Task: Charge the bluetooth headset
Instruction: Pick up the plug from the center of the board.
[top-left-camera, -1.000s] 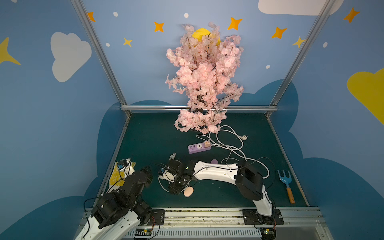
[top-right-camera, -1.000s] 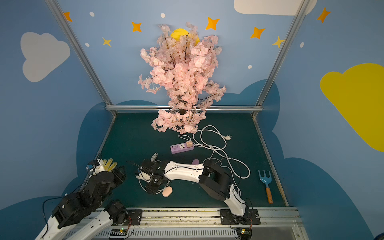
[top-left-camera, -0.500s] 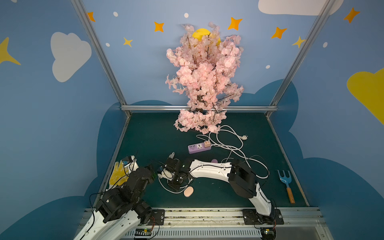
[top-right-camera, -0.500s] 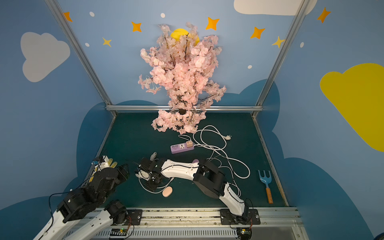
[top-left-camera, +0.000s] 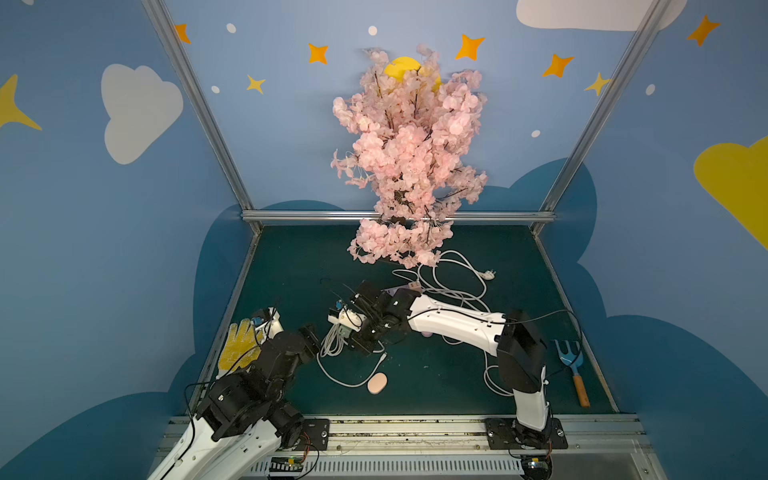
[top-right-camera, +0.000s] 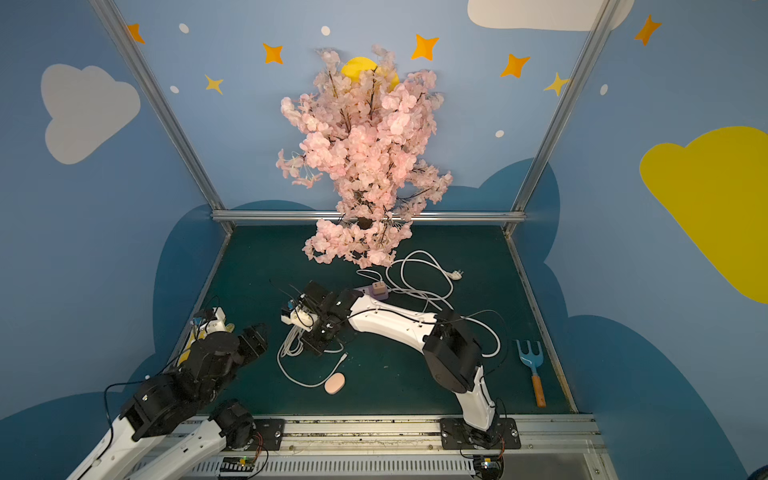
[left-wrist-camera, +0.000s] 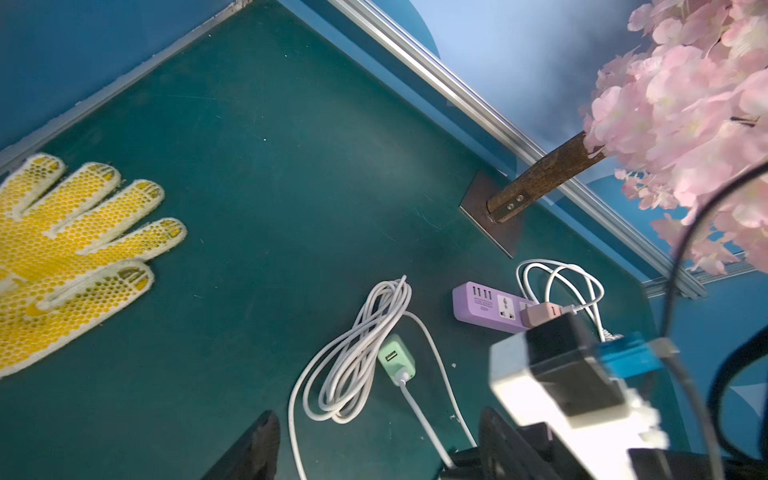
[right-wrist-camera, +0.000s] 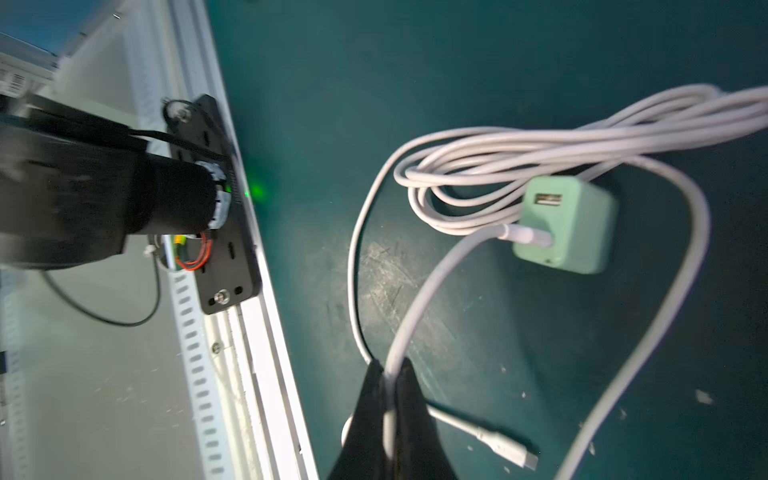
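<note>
One pink oval bluetooth headset case (top-left-camera: 377, 383) at 6 o'clock on the dark green desk (top-left-camera: 291, 266), plug not yet in; right fingers (right-wrist-camera: 365, 419) pinched on one white charging cable (right-wrist-camera: 505, 232), likely to lift the green charger by it; left fingers (left-wrist-camera: 253, 449) wide, empty; one mint-green cube charger (right-wrist-camera: 565, 224); one lilac power strip (left-wrist-camera: 486, 305) towards 12 o'clock.

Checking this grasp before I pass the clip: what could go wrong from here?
1. The right gripper is shut on the white cable mid-length, not at its connector. The loose end may be hard to aim at the pink headset case.
2. The cable is plugged into the green charger, which lies loose on the mat beside the coil. Pulling could drag both or tangle.
</note>
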